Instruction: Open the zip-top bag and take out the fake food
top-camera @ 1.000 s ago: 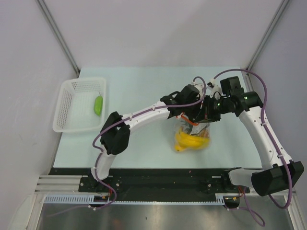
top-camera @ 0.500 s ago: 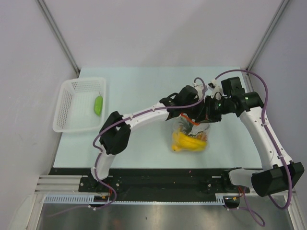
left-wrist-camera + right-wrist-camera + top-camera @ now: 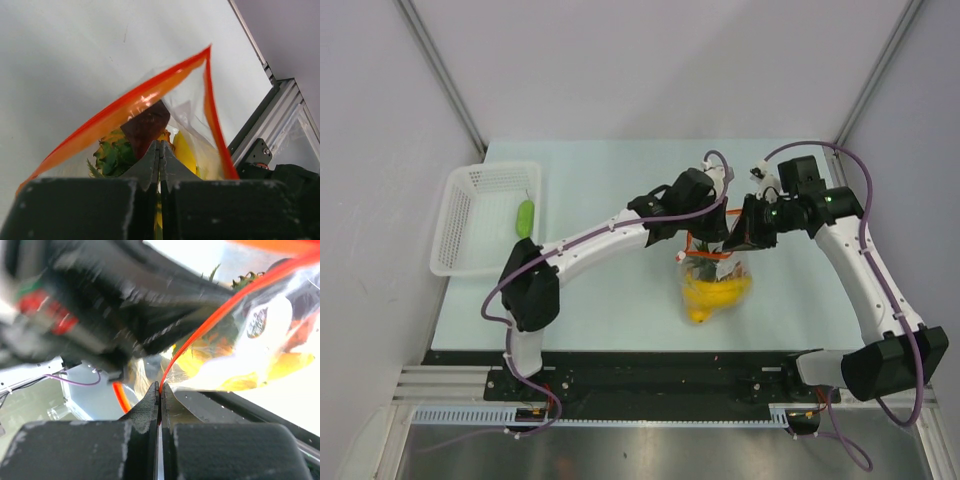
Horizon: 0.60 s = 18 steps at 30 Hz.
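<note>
Bag (image 3: pixel 716 282) hangs in the air directly under both grippers, clear of the table (image 3: pixel 600 300), with the toy food (image 3: pixel 717 296) slumped in its bottom. Bananas (image 3: pixel 705 298) sit lowest; the pineapple (image 3: pixel 113 156) crown is just past the left fingertips, inside the mouth.

Left gripper (image 3: pixel 159 151): jaws shut on nothing, in the bag's mouth. Right gripper (image 3: pixel 160 389): jaws pinched on the strip itself, on one lip. The two grippers are at the mouth, close together, left arm's wrist crowding the right camera's view.

Reason for the hold, as I read it: the right gripper keeps hold of the bag, so the empty left can reach in or widen the mouth. From the left wrist the strip already runs as a wedge with two separate legs, so the mouth looks at least partly open. Can't tell if the far end is unzipped.

Hanging keeps the load off the seal and the mouth facing up, so nothing spills.

Basket (image 3: pixel 453 228) is well off to the left gripper's left, one green piece (image 3: pixel 524 219) in it. Likely the drop point.

Risk: thin film slipping out of a pinch.
</note>
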Each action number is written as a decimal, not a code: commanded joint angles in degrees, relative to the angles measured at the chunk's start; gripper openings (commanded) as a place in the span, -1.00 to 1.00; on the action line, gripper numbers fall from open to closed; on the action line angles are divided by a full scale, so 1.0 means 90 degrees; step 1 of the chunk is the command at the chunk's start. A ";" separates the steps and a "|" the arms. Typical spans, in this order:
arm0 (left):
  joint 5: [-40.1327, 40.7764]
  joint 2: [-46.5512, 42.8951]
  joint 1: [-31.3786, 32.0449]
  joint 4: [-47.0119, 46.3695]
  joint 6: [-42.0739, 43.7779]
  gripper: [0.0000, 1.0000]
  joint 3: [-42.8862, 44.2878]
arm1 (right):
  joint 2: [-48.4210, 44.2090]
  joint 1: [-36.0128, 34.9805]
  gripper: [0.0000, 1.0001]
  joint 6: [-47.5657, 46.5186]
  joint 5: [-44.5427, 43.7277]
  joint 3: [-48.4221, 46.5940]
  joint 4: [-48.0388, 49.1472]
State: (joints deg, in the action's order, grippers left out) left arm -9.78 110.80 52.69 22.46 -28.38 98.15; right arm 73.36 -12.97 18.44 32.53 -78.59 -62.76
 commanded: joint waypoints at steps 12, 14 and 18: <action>-0.0807 0.0471 -0.0014 -0.0181 0.0244 0.05 0.0130 | 0.0413 -0.0004 -1.00 0.0080 0.0526 -0.0526 0.0401; -0.0789 0.0540 -0.0005 -0.0132 0.0204 0.38 0.0139 | 0.0374 0.0006 -1.00 0.0071 0.0516 -0.0507 0.0392; -0.0710 0.0715 -0.0004 -0.0297 0.0058 0.42 0.0003 | 0.0364 0.0016 -1.00 0.0071 0.0545 -0.0428 0.0392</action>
State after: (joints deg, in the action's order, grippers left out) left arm -14.46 116.40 52.01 22.57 -26.57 97.91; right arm 77.78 -12.67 18.63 35.24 -81.17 -61.10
